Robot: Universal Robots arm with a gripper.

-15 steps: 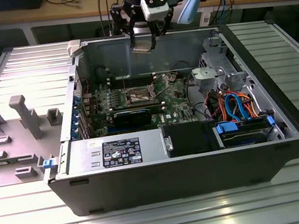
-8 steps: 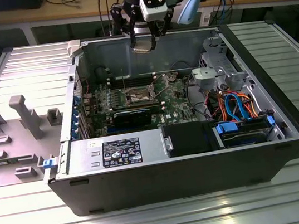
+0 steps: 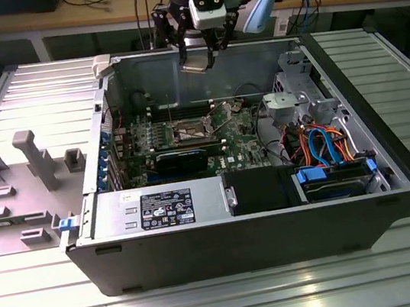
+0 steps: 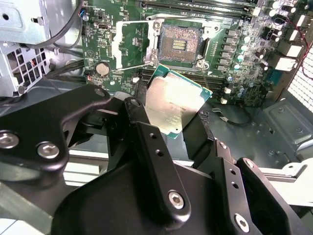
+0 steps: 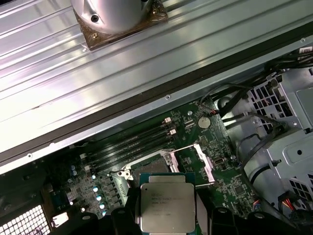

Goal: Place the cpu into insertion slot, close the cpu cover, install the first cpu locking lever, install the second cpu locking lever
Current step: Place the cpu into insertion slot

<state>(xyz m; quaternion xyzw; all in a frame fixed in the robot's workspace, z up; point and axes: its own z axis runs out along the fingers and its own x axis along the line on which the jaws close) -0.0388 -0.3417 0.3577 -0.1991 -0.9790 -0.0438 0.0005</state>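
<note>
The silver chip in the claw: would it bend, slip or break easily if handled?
The cpu is probably stiff: it looks like a flat, metal-topped plate and sits straight while the claw grips it at its edges. Its smooth, shiny top suggests it could slip under a loose grip. Thin and small, it is likely light, so a knock might shift it.

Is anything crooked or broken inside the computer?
Nothing looks broken. The chip, held up in the end effector, is turned askew to the socket in both wrist views. The socket's metal cover is flipped open, leaving the pins bare.
</note>
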